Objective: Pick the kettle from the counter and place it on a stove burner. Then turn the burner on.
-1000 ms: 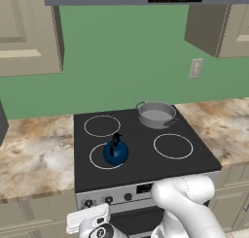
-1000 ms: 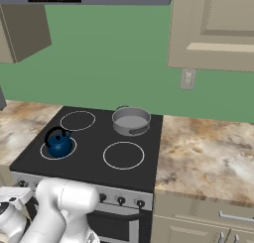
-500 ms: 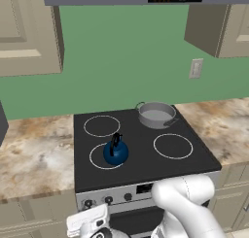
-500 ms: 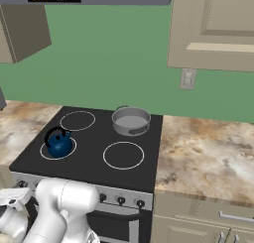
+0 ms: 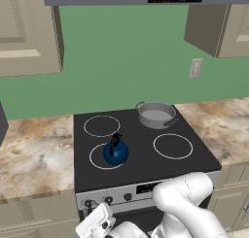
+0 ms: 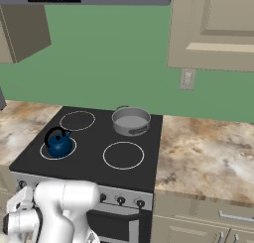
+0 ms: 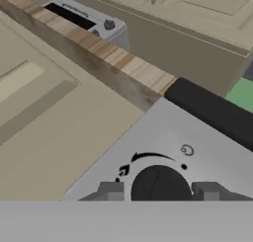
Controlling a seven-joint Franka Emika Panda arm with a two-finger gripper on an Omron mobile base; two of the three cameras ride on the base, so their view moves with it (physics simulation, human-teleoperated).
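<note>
Since barely anything has shifted, the kettle (image 5: 115, 152) is left parked on the front-left stove burner (image 5: 95, 160), while the gripper (image 7: 159, 190) is spread around the control knob (image 7: 160, 184).

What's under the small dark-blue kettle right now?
The glossy dark-blue kettle sits on the black glass cooktop, inside the front-left white burner ring. The ring's rim shows around it; the glass directly beneath the kettle is covered.
</note>
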